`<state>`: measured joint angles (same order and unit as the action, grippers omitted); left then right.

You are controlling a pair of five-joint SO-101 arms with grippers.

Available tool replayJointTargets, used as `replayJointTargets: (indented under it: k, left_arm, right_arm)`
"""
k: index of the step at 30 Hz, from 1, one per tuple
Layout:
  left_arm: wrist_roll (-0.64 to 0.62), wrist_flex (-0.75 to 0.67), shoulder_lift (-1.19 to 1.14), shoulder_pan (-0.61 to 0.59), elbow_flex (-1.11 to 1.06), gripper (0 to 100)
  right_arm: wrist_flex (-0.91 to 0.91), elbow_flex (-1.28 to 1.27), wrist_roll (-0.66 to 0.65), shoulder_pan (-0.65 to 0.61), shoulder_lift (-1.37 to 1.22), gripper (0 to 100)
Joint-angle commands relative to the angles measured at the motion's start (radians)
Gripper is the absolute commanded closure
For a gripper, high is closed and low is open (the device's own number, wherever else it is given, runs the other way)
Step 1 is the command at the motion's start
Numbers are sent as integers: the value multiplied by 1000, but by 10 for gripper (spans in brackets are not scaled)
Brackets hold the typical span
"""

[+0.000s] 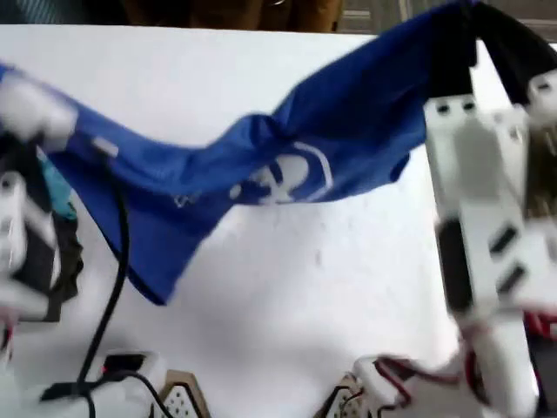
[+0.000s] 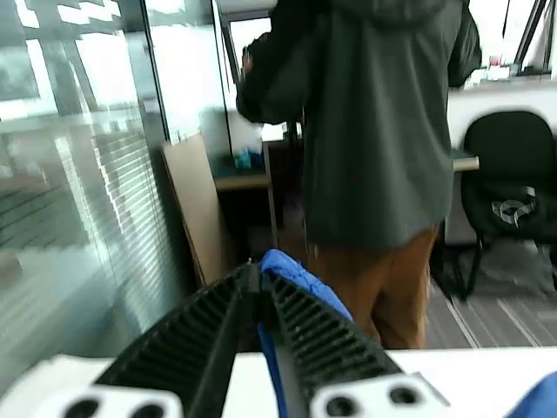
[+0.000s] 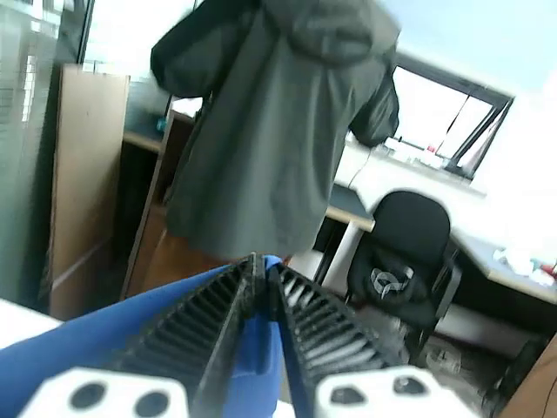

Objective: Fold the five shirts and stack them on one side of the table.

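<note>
A blue shirt with a white print hangs stretched in the air above the white table, held up at both ends. My left gripper is shut on the blue shirt, a fold of it poking out between the fingertips. My right gripper is shut on the other end of the blue shirt, whose cloth drapes away below the fingers. In the high view the arms stand at the left edge and the right edge.
A dark and teal bundle of clothing lies at the table's left edge. A black cable trails down to the arm bases at the front edge. A person stands beyond the table's far side.
</note>
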<state>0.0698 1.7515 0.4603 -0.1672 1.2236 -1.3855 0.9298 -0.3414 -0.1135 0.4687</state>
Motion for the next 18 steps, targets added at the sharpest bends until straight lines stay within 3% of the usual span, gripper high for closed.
replayJointTargets:
  k: [1, 11, 18]
  left_arm:
    - [18, 23, -5, 0, 70, 975]
    - [18, 28, -5, 0, 131, 975]
    - [12, 20, -12, 5, 39, 975]
  right_arm:
    - [-5, 25, -5, 8, 61, 981]
    - [-39, 15, 32, 171, 185, 981]
    - [-51, -29, 38, 180, 136, 981]
